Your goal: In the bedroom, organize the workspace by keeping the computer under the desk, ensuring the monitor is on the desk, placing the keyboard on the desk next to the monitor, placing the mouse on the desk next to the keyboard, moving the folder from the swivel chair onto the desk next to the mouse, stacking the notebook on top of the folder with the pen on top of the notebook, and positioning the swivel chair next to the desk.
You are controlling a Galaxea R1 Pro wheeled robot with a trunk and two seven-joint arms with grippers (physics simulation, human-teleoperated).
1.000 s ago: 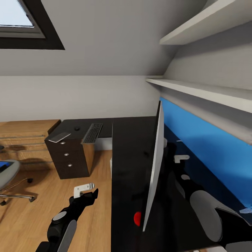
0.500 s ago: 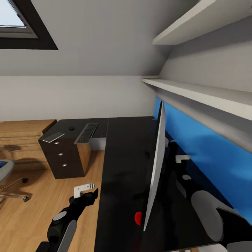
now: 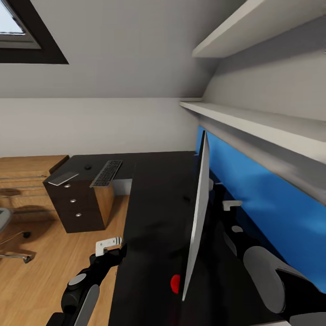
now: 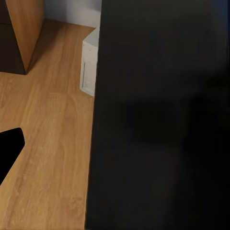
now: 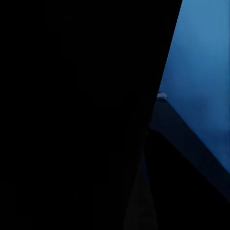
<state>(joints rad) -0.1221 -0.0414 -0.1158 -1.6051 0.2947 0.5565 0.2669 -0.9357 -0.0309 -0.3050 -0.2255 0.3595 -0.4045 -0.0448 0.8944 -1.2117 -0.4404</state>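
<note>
Nearest you, at 7 o'clock in the head view, your left gripper [image 3: 110, 248] hangs over the wood floor [image 3: 40, 271] just beside the near edge of the black surface [image 3: 154, 217]; whether its fingers are released or clenched cannot be told. The left wrist view has the same surface edge, with the computer [image 4: 90, 67], a light grey box, standing on the floor and partly tucked under it.

At 5 o'clock your right arm [image 3: 262, 276] reaches behind the monitor [image 3: 198, 213], which is edge-on to you, red dot [image 3: 175, 283] at its near lower corner. The right gripper [image 3: 232, 204] shows as a white piece just behind the screen, in front of the blue wall panel [image 3: 267, 203]; its state cannot be told.

Farther off, at 10 o'clock, the keyboard [image 3: 106, 173] lies on the far wing of the surface, the mouse [image 3: 87, 167] near it, and the notebook [image 3: 62, 178] over the drawer unit [image 3: 77, 206]. At 9 o'clock, the swivel chair [image 3: 9, 235] sits well apart from the surface.
</note>
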